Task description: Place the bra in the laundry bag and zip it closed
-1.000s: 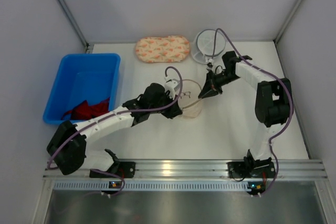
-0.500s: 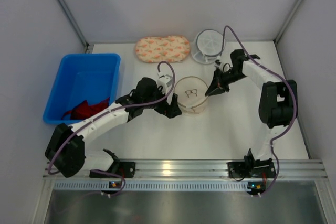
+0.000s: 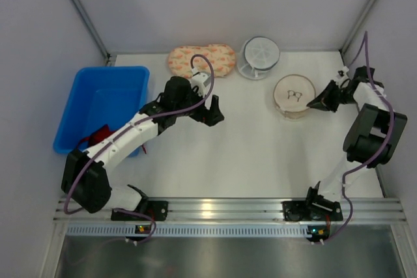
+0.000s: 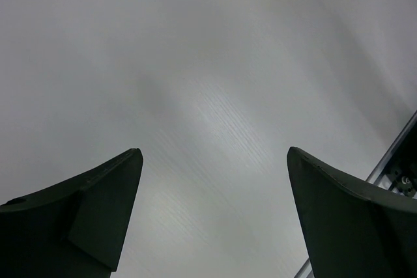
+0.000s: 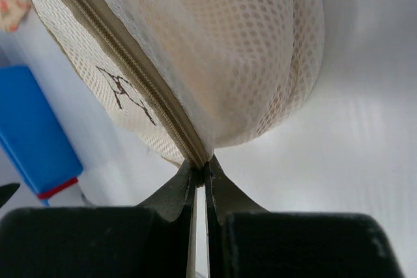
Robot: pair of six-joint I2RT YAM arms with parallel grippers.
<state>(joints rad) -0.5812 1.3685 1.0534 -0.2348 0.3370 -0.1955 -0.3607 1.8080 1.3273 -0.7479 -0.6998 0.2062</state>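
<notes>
Right gripper [image 5: 201, 165] clamped on zip [image 5: 151, 99] end of laundry bag [image 5: 260, 63] directly ahead. Judgement: pull along seam line, no twist. Left gripper [image 4: 214, 155] apart, empty, table [image 4: 195, 63] beneath.

At the left edge of the surface [image 3: 254, 161] sits the blue plastic tub [image 3: 98, 99], with the red cloth [image 3: 95, 137] in its near end. Along the far edge lie the peach floral oblong pouch [image 3: 202, 60] and, to its right, the white round ribbed container [image 3: 259, 56]. The round beige mesh laundry bag [image 3: 293, 96] rests near the right edge, its right rim pinched by the right claw [image 3: 311, 105]. The left claw [image 3: 217, 111] is before the pouch.
</notes>
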